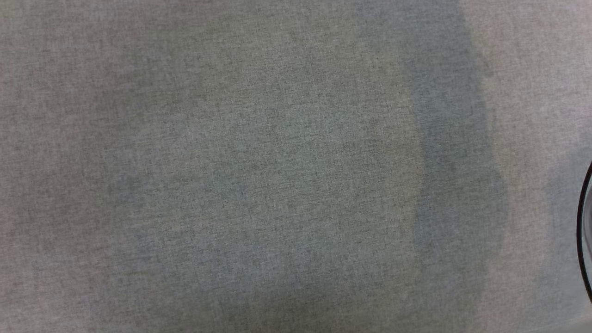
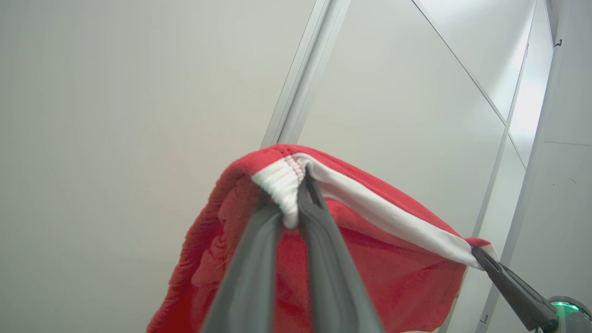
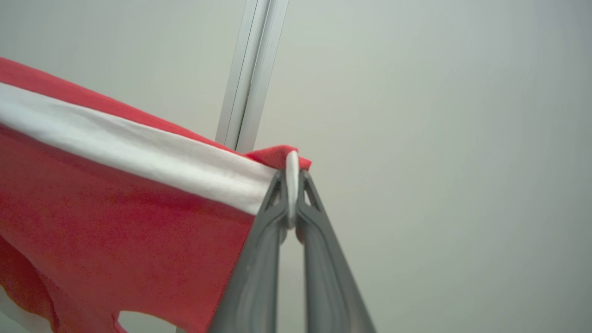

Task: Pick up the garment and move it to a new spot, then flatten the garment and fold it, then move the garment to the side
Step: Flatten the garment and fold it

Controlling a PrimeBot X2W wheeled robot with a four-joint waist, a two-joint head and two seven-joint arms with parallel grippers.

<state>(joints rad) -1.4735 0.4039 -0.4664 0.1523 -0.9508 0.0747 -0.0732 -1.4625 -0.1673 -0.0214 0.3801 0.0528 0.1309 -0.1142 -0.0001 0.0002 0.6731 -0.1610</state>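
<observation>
The garment (image 2: 397, 263) is red cloth with a white band along its top edge, held up in the air and stretched between both grippers. In the left wrist view my left gripper (image 2: 293, 203) is shut on a bunched end of the white band, and my right gripper (image 2: 483, 259) pinches the band's other end at the lower right. In the right wrist view my right gripper (image 3: 291, 194) is shut on the garment (image 3: 115, 222) at the corner of its white band, with the red cloth hanging away to the left.
The head view looks down on a grey woven tabletop (image 1: 259, 166) with soft shadows and a dark curved rim (image 1: 583, 231) at the right edge. Behind the garment stand pale wall panels (image 2: 115, 115) and a vertical metal post (image 3: 249, 74).
</observation>
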